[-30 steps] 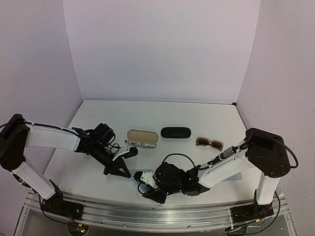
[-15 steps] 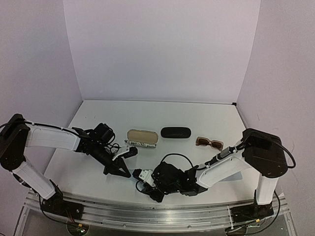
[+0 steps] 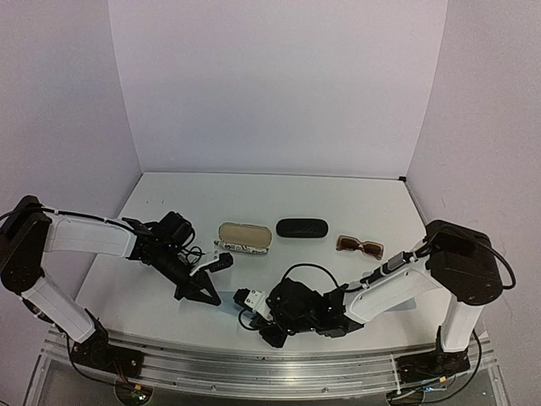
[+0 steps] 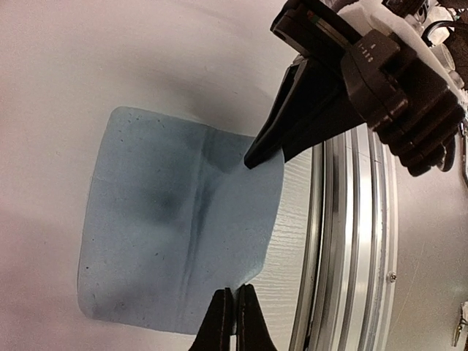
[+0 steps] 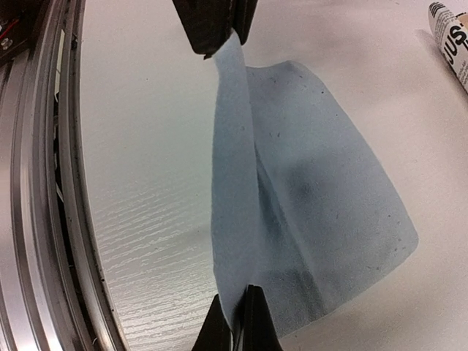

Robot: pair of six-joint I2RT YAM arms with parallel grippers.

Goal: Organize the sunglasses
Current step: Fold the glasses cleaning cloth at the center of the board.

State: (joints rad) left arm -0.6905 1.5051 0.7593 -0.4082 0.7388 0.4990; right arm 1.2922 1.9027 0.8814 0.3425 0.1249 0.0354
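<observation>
The brown sunglasses (image 3: 359,246) lie on the table at the right. The small white-and-dark thing (image 3: 217,261) at my left arm is part of the gripper. A pale blue cloth (image 4: 168,219) (image 5: 314,197) lies near the front edge between my two grippers. My left gripper (image 4: 234,313) (image 3: 200,294) is shut on one corner of it. My right gripper (image 5: 241,316) (image 3: 251,303) is shut on the facing corner. The edge between the two corners is lifted into a fold, and the rest lies flat.
An open striped case (image 3: 244,237) with a beige inside and a shut black case (image 3: 302,227) sit mid-table. A second pale cloth (image 3: 416,298) lies under my right arm. The metal rail (image 4: 351,241) (image 5: 44,190) runs along the table's front edge, close to both grippers.
My right gripper has shut on the cloth's corner and edged slightly right. My left gripper has stayed shut on its corner and shifted only a little.
</observation>
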